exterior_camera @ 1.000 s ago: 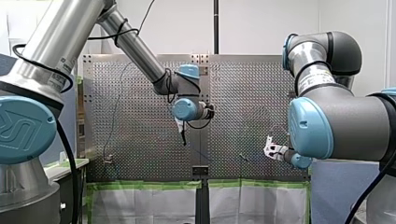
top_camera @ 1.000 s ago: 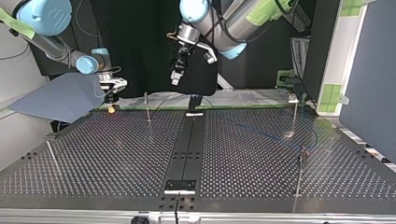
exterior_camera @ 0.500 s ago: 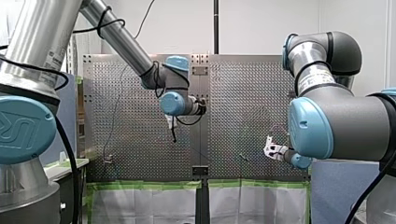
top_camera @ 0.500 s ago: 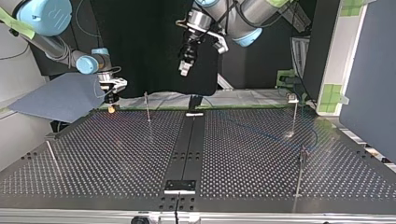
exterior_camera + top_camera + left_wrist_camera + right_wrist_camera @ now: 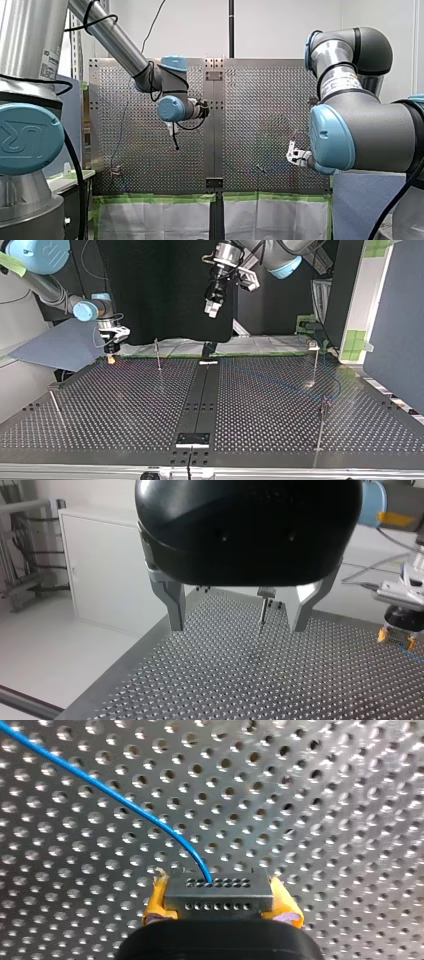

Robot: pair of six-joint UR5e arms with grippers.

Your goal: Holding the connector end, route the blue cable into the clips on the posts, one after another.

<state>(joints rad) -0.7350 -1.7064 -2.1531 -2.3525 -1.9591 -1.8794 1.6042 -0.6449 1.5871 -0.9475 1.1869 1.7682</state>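
My left gripper (image 5: 237, 628) has swung aside, fingers apart; my right gripper (image 5: 220, 906) clamps the partly hidden connector (image 5: 218, 892).

The blue cable (image 5: 125, 802) is running off the right wrist view's edge, its far length unseen. The black body of my right gripper (image 5: 218, 902) is covering the near side of the connector (image 5: 218, 890). In the top view the cable is fading into the table (image 5: 100, 405) near its middle. The clips (image 5: 313, 344) on the posts (image 5: 316, 365) are showing too small to read.
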